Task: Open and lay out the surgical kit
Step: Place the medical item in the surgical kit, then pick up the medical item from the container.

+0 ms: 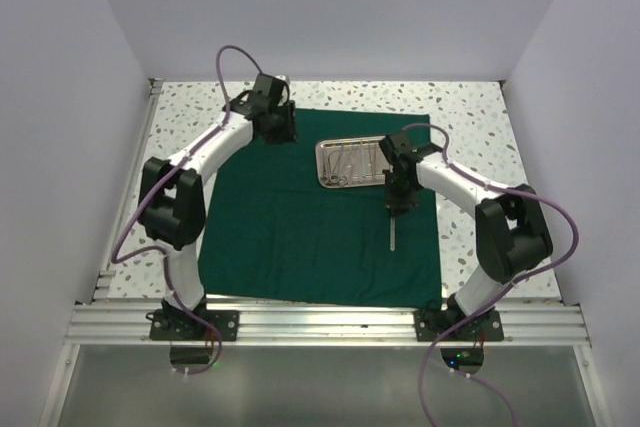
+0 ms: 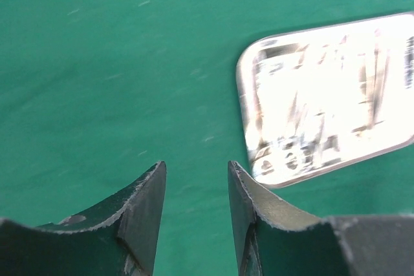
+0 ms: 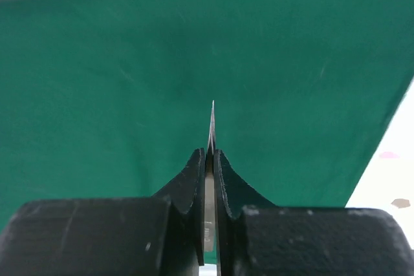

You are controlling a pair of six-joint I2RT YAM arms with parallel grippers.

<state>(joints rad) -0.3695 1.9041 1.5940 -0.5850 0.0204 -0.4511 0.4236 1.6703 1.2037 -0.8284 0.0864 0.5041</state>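
Note:
The dark green drape lies spread flat on the table. The shiny steel tray sits on its far right part with several slender steel tools in it; it also shows in the left wrist view. My right gripper is shut on a steel scalpel, seen edge-on between its fingers in the right wrist view, held low over the drape just in front of the tray. My left gripper is open and empty above the drape's far left part, left of the tray; in its wrist view only drape shows between the jaws.
Speckled white tabletop shows around the drape. An aluminium rail runs along the near edge. White walls enclose the left, far and right sides.

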